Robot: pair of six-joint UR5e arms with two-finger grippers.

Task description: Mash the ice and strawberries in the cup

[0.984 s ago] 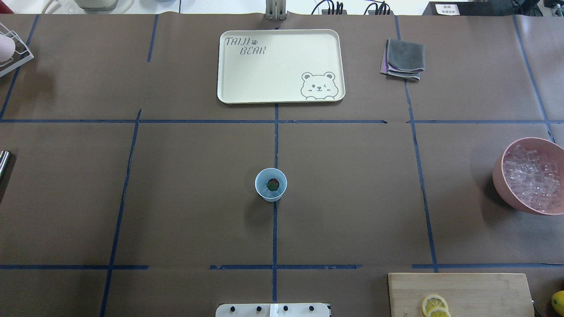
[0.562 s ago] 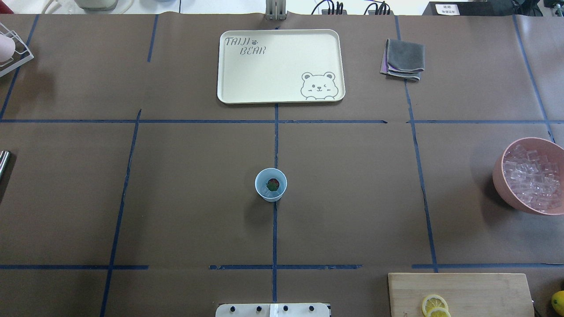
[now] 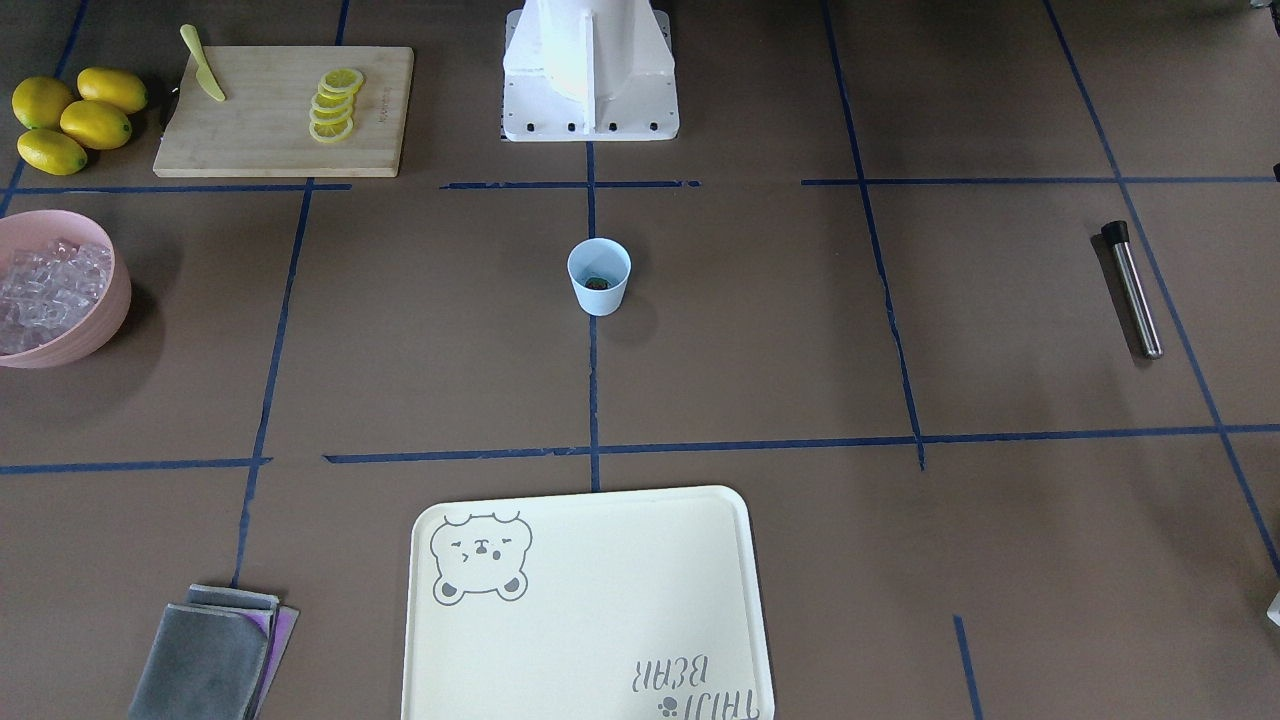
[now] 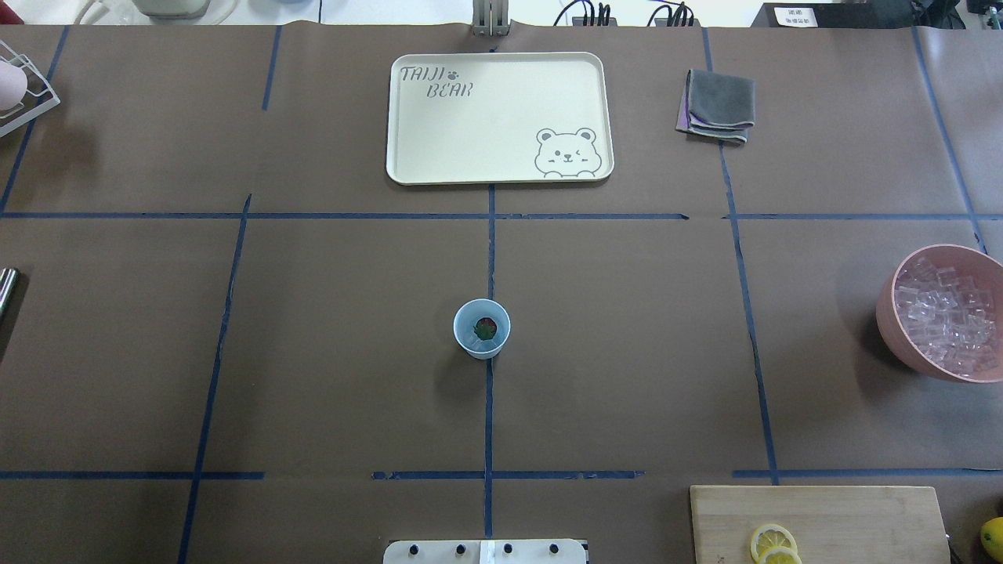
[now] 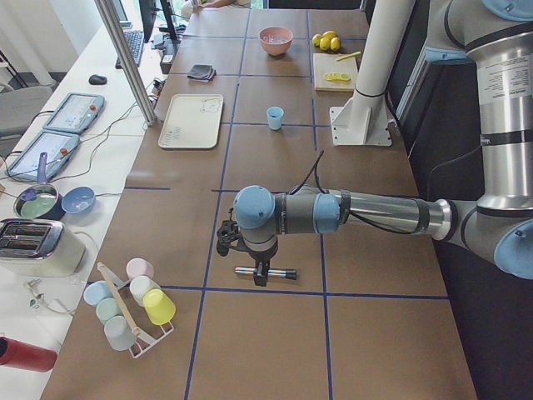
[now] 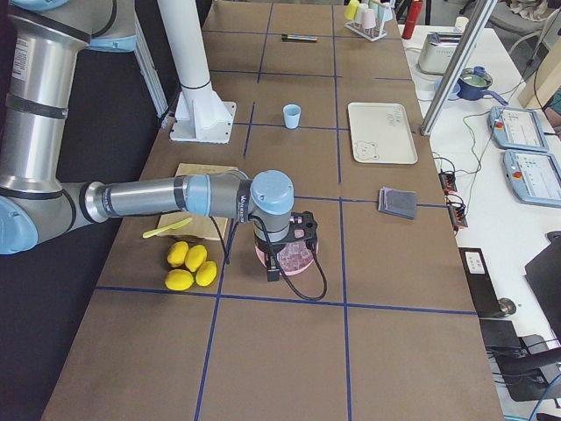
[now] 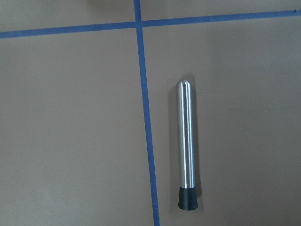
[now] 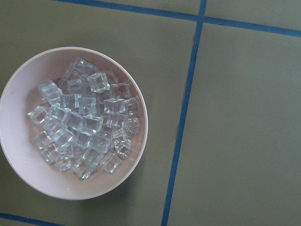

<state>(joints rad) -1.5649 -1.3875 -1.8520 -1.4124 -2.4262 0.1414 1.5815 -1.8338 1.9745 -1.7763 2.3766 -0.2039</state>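
The cup (image 4: 482, 329) stands upright at centre frame in the overhead view, with the strawberry (image 4: 486, 328) inside. We find the left gripper (image 5: 246, 254) over the steel muddler (image 7: 186, 146) and the right gripper (image 6: 294, 246) over the pink bowl (image 8: 19, 165) of ice (image 8: 82, 125). We cannot tell how wide either's jaws stand. Risks we judge: the round muddler rolling out of a pinch, and the light, unheld cup tipping under mashing.

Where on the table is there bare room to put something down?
Bare: the wide squares either side of the cup, toward the bowl and toward the metal rod; also the strip between cup and tray. Crowded: the corner holding the board, lemons and bowl.
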